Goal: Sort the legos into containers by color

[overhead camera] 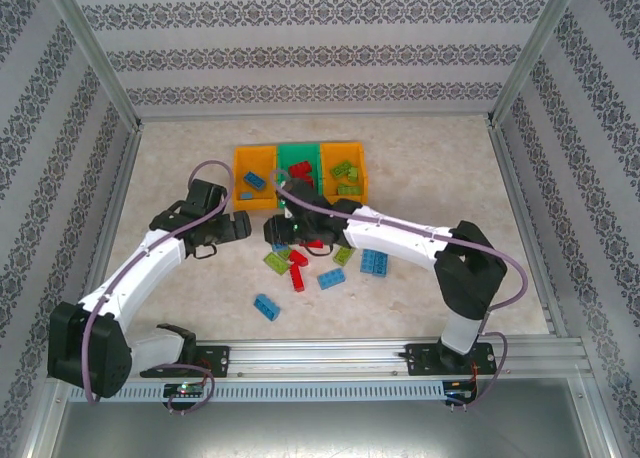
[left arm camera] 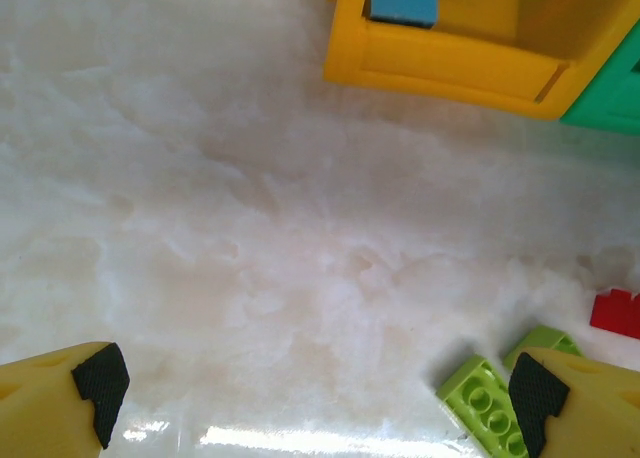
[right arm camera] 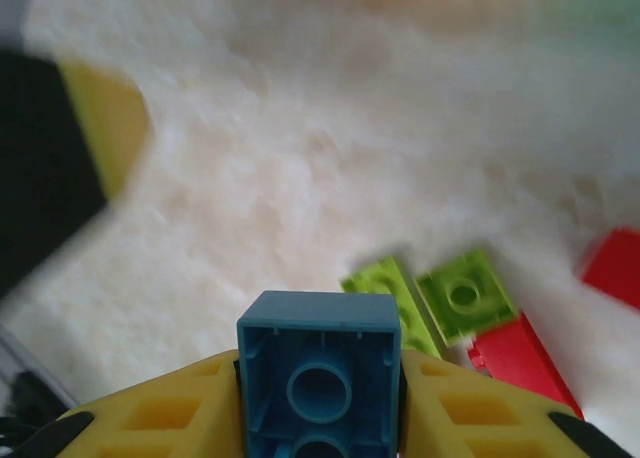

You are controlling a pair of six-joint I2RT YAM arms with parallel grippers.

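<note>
In the right gripper [right arm camera: 320, 430], one small blue lego [right arm camera: 318, 368]

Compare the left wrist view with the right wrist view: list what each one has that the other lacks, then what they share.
Left wrist view: the open left gripper, and a blue brick lying inside the orange bin, with a corner of the green bin beside it.
Right wrist view: the right gripper shut on a second blue brick, its hollow underside facing the camera.
Both: the pale table with loose light green bricks and a red brick. Blurred orange and green strips along the right wrist view's top edge may be the bins.
</note>
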